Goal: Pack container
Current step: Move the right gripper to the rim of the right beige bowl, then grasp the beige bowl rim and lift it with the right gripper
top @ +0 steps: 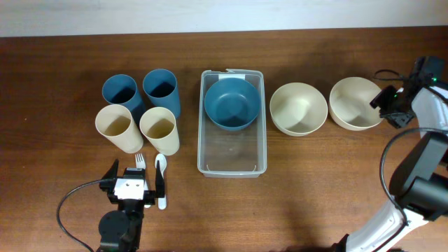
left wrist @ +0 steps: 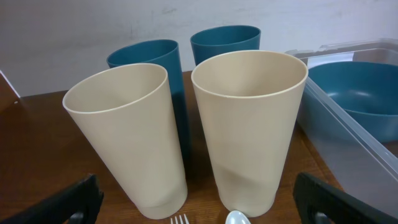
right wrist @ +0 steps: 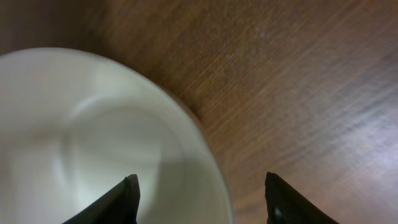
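Black fingertips (left wrist: pixel 74 202) of the left pincer (left wrist: pixel 208 200) frame the bottom of the left wrist view, spread wide and holding nothing, well above the tabletop (top: pixel 315 203). Between them peek the fork (left wrist: pixel 180 219) and the spoon (left wrist: pixel 236 218), lying side by side at the foot of the two cream cups (left wrist: pixel 249 124); from overhead the spoon's handle runs close along one finger. Behind the cream pair stand the two blue cups (left wrist: pixel 149 68), all four packed tightly. Beside them sits the container (left wrist: pixel 348 149), lengthwise in the middle of the tabletop between the cups and the bowls, with the blue bowl (left wrist: pixel 364 93) already in its far end and its near end bare. Beyond it come the inner cream bowl (top: pixel 299 108) and the outer cream bowl (top: pixel 355 103). At the outer one the right pincer (right wrist: pixel 202 194) is also empty, but half open and closing, straddling the rim, one finger above the bowl's inside and the other above bare wood. I judge that a pinch on that thin wall may tilt or drop the bowl, and since the container looks barely wider than a bowl, a skewed carry could catch its rim. On the left, closing now would shut above fork and spoon, but risks nudging a tall cup into its neighbours.
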Available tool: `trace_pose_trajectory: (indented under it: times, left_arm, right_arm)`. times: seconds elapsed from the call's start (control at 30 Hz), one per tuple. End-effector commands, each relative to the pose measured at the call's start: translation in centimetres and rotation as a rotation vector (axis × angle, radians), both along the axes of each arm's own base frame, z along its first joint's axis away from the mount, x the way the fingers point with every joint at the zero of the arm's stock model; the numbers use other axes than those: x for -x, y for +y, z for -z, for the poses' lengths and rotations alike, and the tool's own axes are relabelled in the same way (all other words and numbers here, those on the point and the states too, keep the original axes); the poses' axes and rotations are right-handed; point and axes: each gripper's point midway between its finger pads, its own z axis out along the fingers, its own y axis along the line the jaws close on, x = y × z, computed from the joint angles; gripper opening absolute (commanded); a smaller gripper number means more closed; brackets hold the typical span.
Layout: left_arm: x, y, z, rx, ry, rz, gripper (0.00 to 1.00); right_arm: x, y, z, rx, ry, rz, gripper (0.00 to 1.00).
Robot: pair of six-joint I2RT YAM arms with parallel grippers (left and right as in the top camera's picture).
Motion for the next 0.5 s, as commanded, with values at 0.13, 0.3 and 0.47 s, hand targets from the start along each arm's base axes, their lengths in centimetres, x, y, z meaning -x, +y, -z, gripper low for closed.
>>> trace_pose_trajectory:
  times: [0.13,0.3,0.47]
  left_arm:
    - [0.0,-0.1,0.0,-0.014,-0.006,0.008,1.0]
    - [0.0,-0.1,0.0,-0.014,-0.006,0.008,1.0]
    - [0.0,-0.1,0.0,-0.014,-0.006,0.008,1.0]
  right_arm:
    - [0.0,0.0,3.2,-0.038,0.049,0.01,0.33]
    - [0.9,0.4,4.7,-0.067,0.101,0.034,0.33]
    - [1.2,0.5,5.4,-0.075,0.118,0.037,0.13]
